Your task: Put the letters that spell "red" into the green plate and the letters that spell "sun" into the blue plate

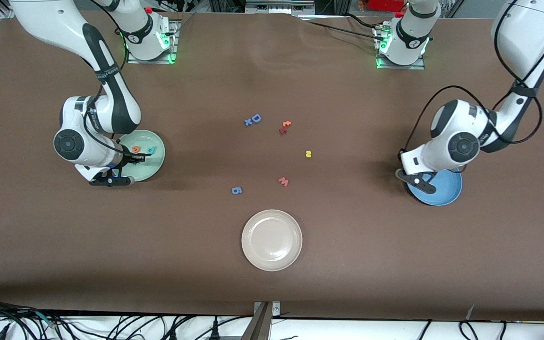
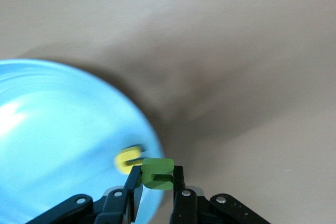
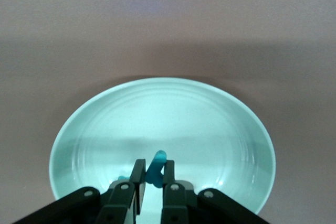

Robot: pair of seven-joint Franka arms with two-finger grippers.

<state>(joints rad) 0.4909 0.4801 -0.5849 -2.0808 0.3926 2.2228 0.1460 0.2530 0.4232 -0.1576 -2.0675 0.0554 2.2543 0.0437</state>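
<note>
The right gripper (image 3: 152,182) is hanging over the round, pale mint-green shallow plate (image 1: 156,163) at the right arm's end of the table, its fingers pinching a small teal foam letter (image 3: 155,168). An orange foam "e" (image 1: 135,149) and a teal foam "d" (image 1: 149,151) are lying inside that green plate.

At the left arm's end, the left gripper (image 2: 157,187) is hovering at the rim of the round, bright blue shallow plate (image 1: 444,191), its fingers clamping an olive-green foam "n" (image 2: 157,173). A yellow foam letter (image 2: 127,159) is sitting in the blue plate just beside the gripper.

Another yellow foam letter (image 1: 308,154) is lying on the brown tabletop (image 1: 395,264) near the middle, among a salmon-red "w" (image 1: 283,181), a red-and-orange letter pair (image 1: 284,127), a blue capital "D" (image 1: 253,119) and a blue "6" (image 1: 236,190). A beige-white round plate (image 1: 271,240) is sitting nearest the front camera.
</note>
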